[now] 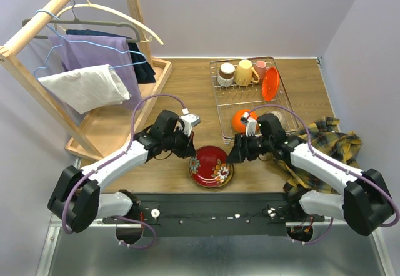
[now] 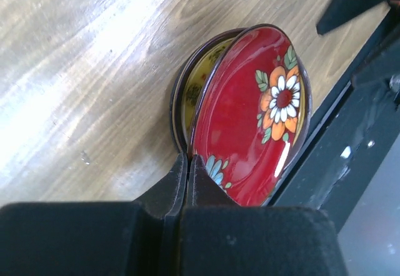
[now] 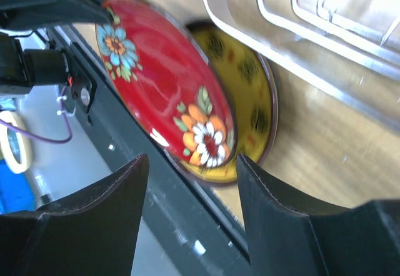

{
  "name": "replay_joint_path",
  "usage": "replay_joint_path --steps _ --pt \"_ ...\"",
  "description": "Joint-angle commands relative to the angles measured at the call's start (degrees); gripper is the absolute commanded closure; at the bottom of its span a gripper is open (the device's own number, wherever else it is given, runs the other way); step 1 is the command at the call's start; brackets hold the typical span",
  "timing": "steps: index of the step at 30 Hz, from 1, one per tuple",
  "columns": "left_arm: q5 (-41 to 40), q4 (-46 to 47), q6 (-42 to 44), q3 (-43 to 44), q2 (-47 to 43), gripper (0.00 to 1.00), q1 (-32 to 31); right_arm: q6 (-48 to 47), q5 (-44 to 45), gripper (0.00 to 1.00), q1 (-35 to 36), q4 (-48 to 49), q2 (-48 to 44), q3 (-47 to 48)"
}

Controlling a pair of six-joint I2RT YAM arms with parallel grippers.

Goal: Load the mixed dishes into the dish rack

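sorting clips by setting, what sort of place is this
Probably a robot lab staged as a home chore corner: robot arms bolted at a wooden table, a dish rack holding mugs, and a clothes rack with hangers.

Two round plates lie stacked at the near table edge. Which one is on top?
The glossy red plate with painted flowers is on top, its rim pinched by the left gripper; the yellow patterned plate lies beneath it.

red plate (image 2: 247,113) w/ orange+white daisy, green leaves, blue flower too; yellow plate (image 3: 250,110) has dark blotches; bowl (image 1: 270,83) bright orange; yellow mug (image 1: 244,72), pink mug (image 1: 260,67); rack (image 1: 216,101) silver; cloth (image 1: 334,142) yellow/dark plaid
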Motion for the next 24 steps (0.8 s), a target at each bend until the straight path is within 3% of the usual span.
replay_joint_path --steps 1,10,18,24 --pt "5.0 -3.0 8.2 2.3 -1.8 1.00 -0.3 -4.5 2.1 0.34 1.0 5.2 0.7 2.5" --pt "11.9 -5.9 16.8 4.4 -4.2 1.00 -0.3 -8.6 1.2 0.32 2.8 9.4 2.2 3.1" --pt "13.0 -3.1 17.0 5.7 -3.6 1.00 -0.4 -11.6 -0.3 0.31 3.9 12.9 4.7 2.8" --pt "14.4 -1.6 15.3 7.6 -3.5 1.00 -0.4 -10.5 -3.8 0.43 4.6 16.9 6.5 3.1"
